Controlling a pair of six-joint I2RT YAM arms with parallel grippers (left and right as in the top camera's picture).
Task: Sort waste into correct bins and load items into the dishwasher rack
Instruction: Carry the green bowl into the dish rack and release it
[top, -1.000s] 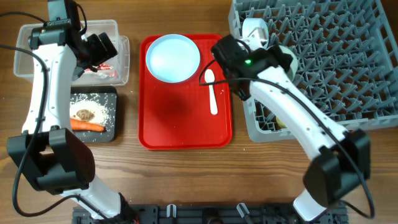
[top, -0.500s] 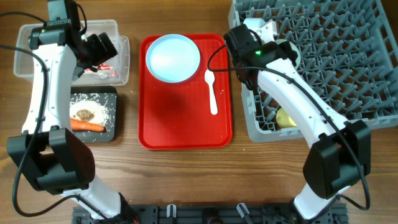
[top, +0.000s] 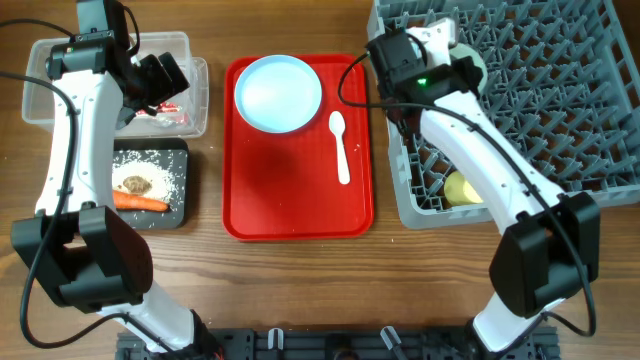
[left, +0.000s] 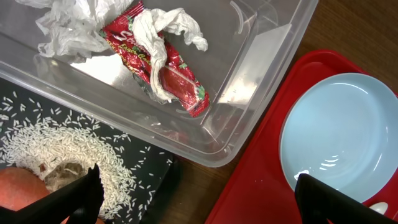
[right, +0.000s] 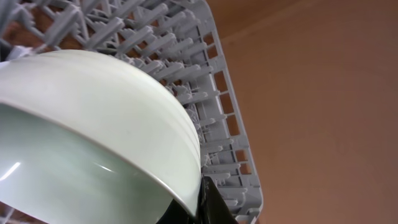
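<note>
Lab tabletop (top: 300, 290) (two robot arms (top: 68, 140))

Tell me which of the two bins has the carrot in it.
The black tray, nearer the robot's base: the carrot lies in it beside the rice. The clear tub holds just the wrapper and crumpled white tissue.

I've got the flat tray (top: 290, 195) in the middle of the table (top: 300, 290), plate (top: 278, 92) at its far end, spoon (top: 341, 150) just right of it. Left: tub (top: 45, 90) holding the wrapper (left: 174, 74), shallow tray (top: 180, 197) with rice (top: 165, 170) and carrot (top: 140, 201) in front. Right: rack (top: 570, 110), cup (top: 460, 188) inside.
</note>
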